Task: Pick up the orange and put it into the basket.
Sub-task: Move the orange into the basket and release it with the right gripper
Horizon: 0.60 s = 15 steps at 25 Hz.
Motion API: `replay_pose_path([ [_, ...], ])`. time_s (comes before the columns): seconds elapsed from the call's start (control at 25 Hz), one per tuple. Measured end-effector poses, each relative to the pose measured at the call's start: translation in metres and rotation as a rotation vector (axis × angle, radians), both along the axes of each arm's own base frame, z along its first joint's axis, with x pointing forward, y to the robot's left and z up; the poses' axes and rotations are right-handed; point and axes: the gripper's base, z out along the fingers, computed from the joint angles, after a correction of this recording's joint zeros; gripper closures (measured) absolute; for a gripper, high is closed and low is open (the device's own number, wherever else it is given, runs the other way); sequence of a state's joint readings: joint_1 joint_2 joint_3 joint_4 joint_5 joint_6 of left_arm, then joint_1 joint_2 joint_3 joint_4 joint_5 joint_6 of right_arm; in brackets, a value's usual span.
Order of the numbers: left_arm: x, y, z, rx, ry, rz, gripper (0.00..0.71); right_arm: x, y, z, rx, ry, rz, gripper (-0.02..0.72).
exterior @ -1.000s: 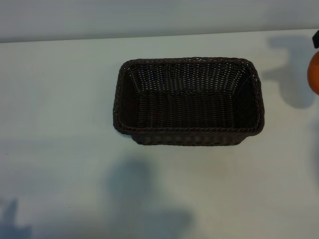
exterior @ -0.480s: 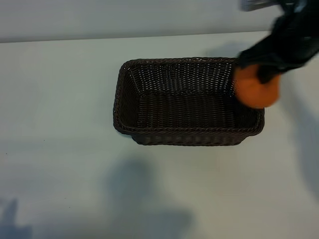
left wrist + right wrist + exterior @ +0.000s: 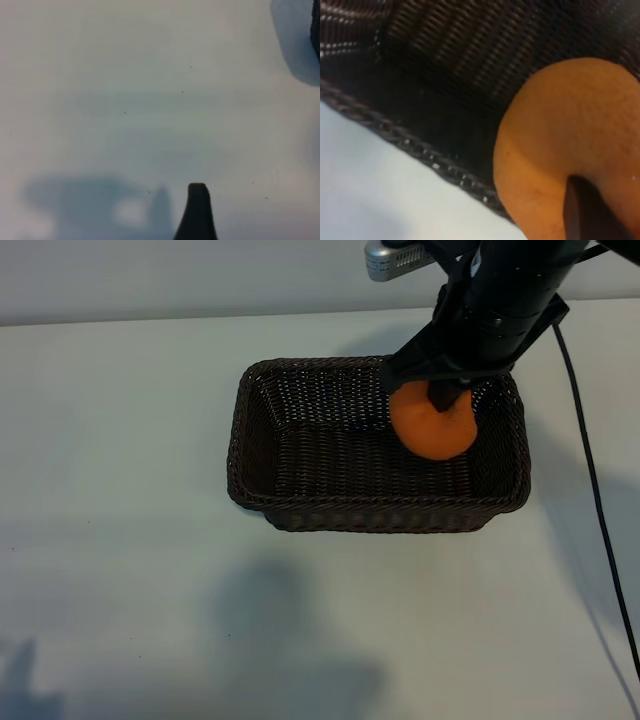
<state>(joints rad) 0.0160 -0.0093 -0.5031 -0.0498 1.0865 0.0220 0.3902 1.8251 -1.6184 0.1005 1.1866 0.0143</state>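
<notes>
The orange (image 3: 432,422) hangs over the right half of the dark brown wicker basket (image 3: 300,510), just inside its rim. My right gripper (image 3: 437,400) comes down from the upper right and is shut on the orange from above. In the right wrist view the orange (image 3: 570,145) fills the near side with one dark finger (image 3: 587,212) pressed on it, and the basket's braided rim (image 3: 415,147) and woven wall lie behind. In the left wrist view one dark fingertip (image 3: 198,210) of the left gripper hangs over bare table, holding nothing; that arm is outside the exterior view.
The basket stands mid-table on a pale tabletop (image 3: 120,490). A black cable (image 3: 592,490) trails from the right arm down the table's right side. Arm shadows fall on the table in front of the basket.
The right arm has swung in from the right edge with the orange, first over the basket's right rim, now lower over its inside. The basket has not moved.
</notes>
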Motion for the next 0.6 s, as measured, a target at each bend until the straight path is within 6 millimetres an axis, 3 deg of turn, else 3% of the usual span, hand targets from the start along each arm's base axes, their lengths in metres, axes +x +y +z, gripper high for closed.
replay_pose_path([
  [0.6, 0.0, 0.0, 0.0, 0.001, 0.001, -0.001, 0.115, 0.041, 0.013, -0.094, -0.07, 0.065, 0.005, 0.631],
])
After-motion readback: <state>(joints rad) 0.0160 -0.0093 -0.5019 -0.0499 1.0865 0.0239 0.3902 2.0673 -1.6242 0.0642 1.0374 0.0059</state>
